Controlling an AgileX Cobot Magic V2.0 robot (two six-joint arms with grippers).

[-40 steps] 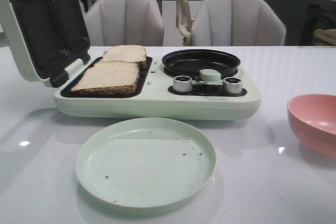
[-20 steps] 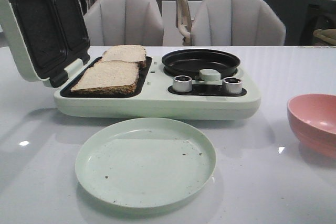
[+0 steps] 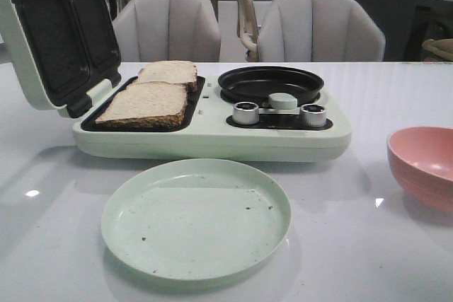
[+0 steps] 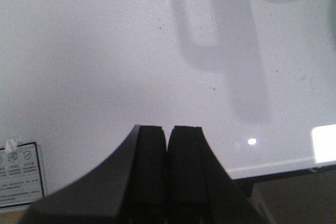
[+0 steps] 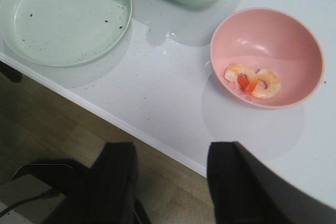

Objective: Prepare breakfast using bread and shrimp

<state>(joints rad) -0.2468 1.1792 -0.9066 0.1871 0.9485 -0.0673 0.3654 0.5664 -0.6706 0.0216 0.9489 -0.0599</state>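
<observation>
Left gripper: fingers pressed together, empty, above bare white table. Right gripper: fingers spread wide, empty, off the table edge, near pink bowl holding shrimp. Bread: two slices in open sandwich maker, behind pale green plate.

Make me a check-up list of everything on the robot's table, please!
Surface: white table, a few dark specks.
Job's things: two slices of bread on the open breakfast maker; shrimp in the pink bowl; green plate has only crumbs.
Clutter: nothing seen.
Grippers: left gripper shut, holding nothing; right gripper open, off the table's edge.
Cables: one dark cord on the floor.
Surroundings: grey chairs behind.
</observation>
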